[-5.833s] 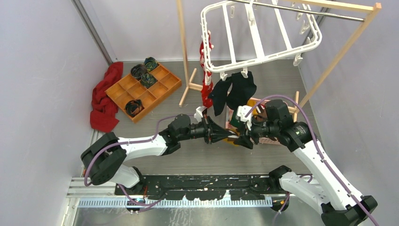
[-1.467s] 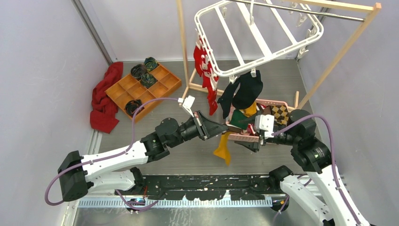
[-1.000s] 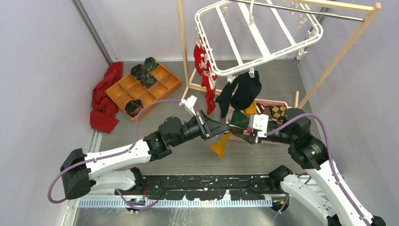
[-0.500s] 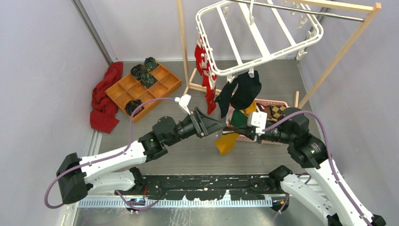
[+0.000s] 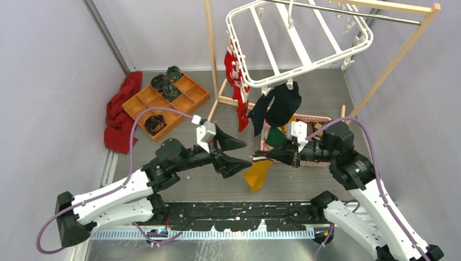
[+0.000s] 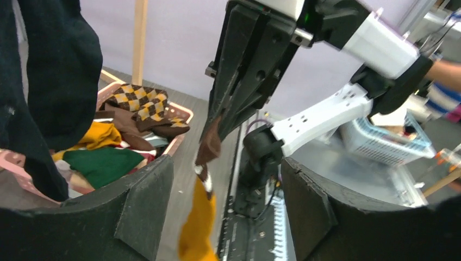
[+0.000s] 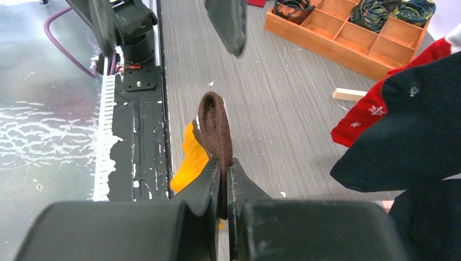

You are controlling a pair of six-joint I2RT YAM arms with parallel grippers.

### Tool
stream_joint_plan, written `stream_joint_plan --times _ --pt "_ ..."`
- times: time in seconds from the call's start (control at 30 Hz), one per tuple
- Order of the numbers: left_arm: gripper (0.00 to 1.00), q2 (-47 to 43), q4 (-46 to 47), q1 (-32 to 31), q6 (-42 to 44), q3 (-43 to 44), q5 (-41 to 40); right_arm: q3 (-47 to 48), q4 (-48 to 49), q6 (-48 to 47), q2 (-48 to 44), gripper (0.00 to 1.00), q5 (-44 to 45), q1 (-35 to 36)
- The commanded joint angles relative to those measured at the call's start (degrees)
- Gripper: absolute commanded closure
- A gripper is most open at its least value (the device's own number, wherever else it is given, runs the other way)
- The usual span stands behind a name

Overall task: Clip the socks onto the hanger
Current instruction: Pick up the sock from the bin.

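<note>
A mustard-yellow sock (image 5: 254, 177) with a brown cuff (image 7: 216, 128) hangs over the floor in front of the arms. My right gripper (image 5: 260, 158) is shut on that cuff, its jaws pinched flat on the fabric (image 7: 224, 169). My left gripper (image 5: 237, 154) stands open just left of it, fingers apart on either side of the dangling sock (image 6: 198, 228) and touching nothing. The white hanger (image 5: 298, 39) hangs from the rod above, with black socks (image 5: 278, 106) and a red patterned sock (image 5: 240, 95) clipped to its near edge.
A pink basket (image 5: 325, 118) behind my right gripper holds more socks, among them a brown argyle one (image 6: 142, 101). A wooden compartment tray (image 5: 191, 97) with rolled bundles and a red cloth (image 5: 122, 112) lie at the left. A wooden rack (image 5: 396, 50) carries the hanger.
My left gripper has opened, let go of the yellow sock and drawn back to the left. My right gripper has shut on the cuff and now carries the sock alone.
</note>
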Motion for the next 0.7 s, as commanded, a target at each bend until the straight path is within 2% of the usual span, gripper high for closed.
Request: stream_joint_plan --times 0.0,0.17,0.33,0.5,0.6,0.67 --pt "0.28 5.66 -1.62 -0.44 11.69 4.94 4.76 0.68 3.21 1.55 0.56 0.99 -2.31 -0.09" --pt "0.33 11.33 1.83 -0.54 13.10 7.26 6.17 0.59 3.19 1.63 0.69 0.99 -2.52 -0.24" --pt "0.52 13.73 2.94 -0.59 13.48 7.73 7.03 0.76 3.37 1.56 0.99 0.99 -2.51 -0.36" --pt "0.63 14.10 5.22 -0.58 12.60 6.89 6.34 0.59 3.67 1.59 1.38 0.99 -2.69 -0.37" --pt "0.77 13.99 6.34 -0.59 12.11 6.36 5.94 0.59 3.65 1.49 1.39 0.99 -2.60 -0.38" --pt "0.92 14.06 6.49 -0.59 11.94 6.22 6.13 0.50 3.74 1.69 1.39 0.99 -2.60 -0.37"
